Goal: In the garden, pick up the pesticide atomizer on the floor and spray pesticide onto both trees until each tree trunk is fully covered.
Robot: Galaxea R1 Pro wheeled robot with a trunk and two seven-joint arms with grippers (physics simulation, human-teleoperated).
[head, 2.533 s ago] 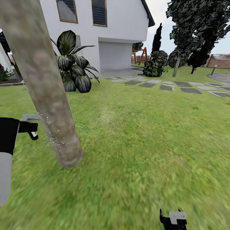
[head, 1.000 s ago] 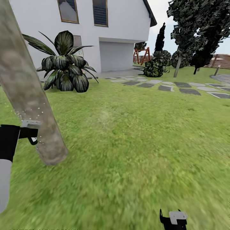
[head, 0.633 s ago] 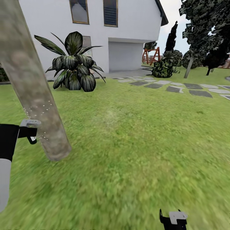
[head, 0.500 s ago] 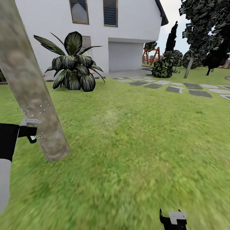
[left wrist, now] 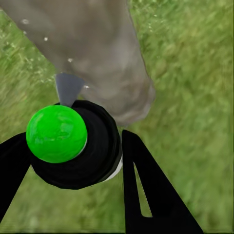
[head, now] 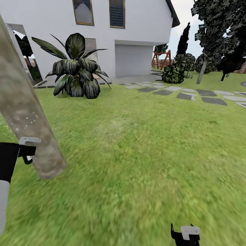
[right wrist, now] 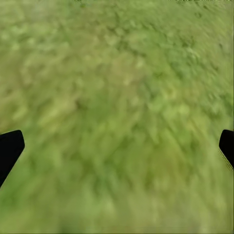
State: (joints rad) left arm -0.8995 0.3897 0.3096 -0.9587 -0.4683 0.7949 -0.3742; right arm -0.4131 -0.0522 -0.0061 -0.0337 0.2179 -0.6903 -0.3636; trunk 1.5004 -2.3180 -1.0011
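Here we see left gripper (left wrist: 73, 161) clamped on pesticide atomizer (left wrist: 78, 146), black fingers (left wrist: 146, 190) flanking its black body, green ball on top. In left wrist view atomizer's grey nozzle (head: 29, 140) sits just beside tree trunk (head: 29, 123); white droplets speckle bark above nozzle. Trunk base meets lawn (head: 147, 153) near nozzle. Right gripper (right wrist: 117, 151) hangs over grass, fingertips wide apart, nothing between. White house (head: 136, 30) and broad-leaved plant (head: 76, 68) stand beyond.
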